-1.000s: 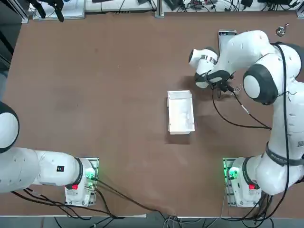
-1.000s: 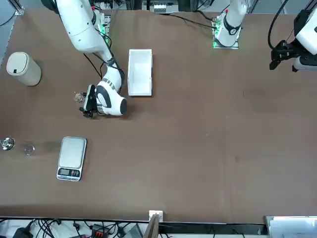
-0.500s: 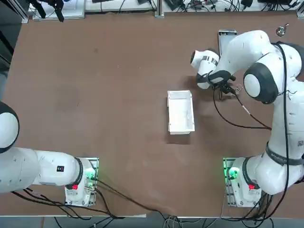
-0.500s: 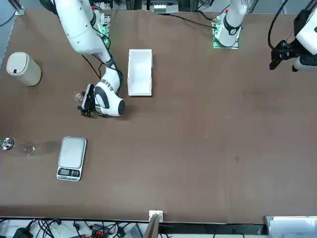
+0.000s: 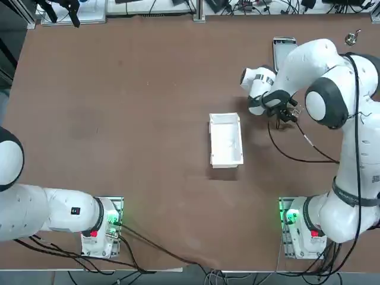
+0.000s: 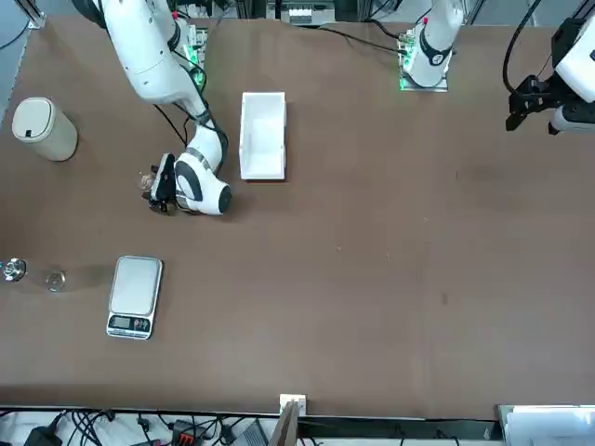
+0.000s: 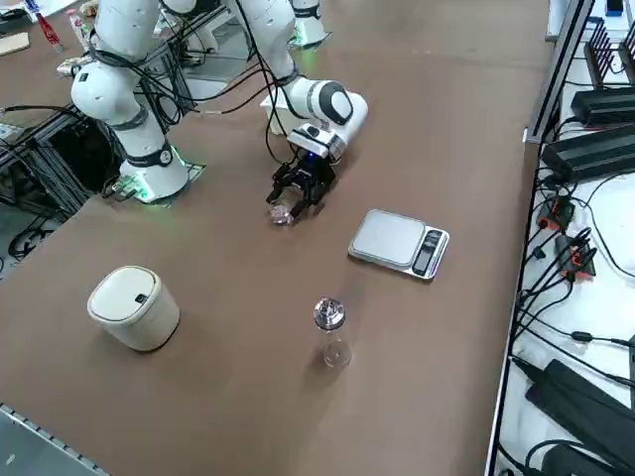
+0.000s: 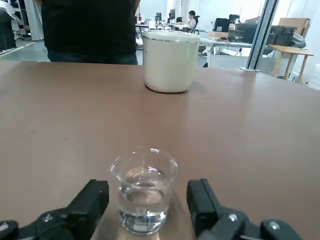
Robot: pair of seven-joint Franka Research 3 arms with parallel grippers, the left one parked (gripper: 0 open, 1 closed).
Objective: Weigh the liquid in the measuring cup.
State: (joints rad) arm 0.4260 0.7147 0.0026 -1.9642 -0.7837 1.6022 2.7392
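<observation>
The measuring cup (image 8: 144, 192) is a tiny clear cup partly filled with clear liquid, upright on the brown table. My right gripper (image 8: 147, 196) is low at the table, open, with a black finger on each side of the cup and a gap to both. From the side, the cup (image 7: 281, 212) sits just at the gripper's (image 7: 294, 196) tips. The front view shows the cup (image 6: 146, 178) beside the gripper (image 6: 160, 182). From overhead the gripper (image 5: 287, 111) is largely covered by the arm. A silver scale (image 6: 135, 295) lies flat on the table, apart from the cup.
A white rectangular box (image 5: 226, 139) lies mid-table, close to the arm's wrist. A cream lidded canister (image 6: 42, 128) stands further out beyond the cup. A clear glass shaker with a shiny metal top stands near the scale. A person in dark clothing (image 8: 90, 30) stands past the table.
The right gripper has slid towards the cup, so the cup now stands between its open fingers. The fingers kept the same width.
</observation>
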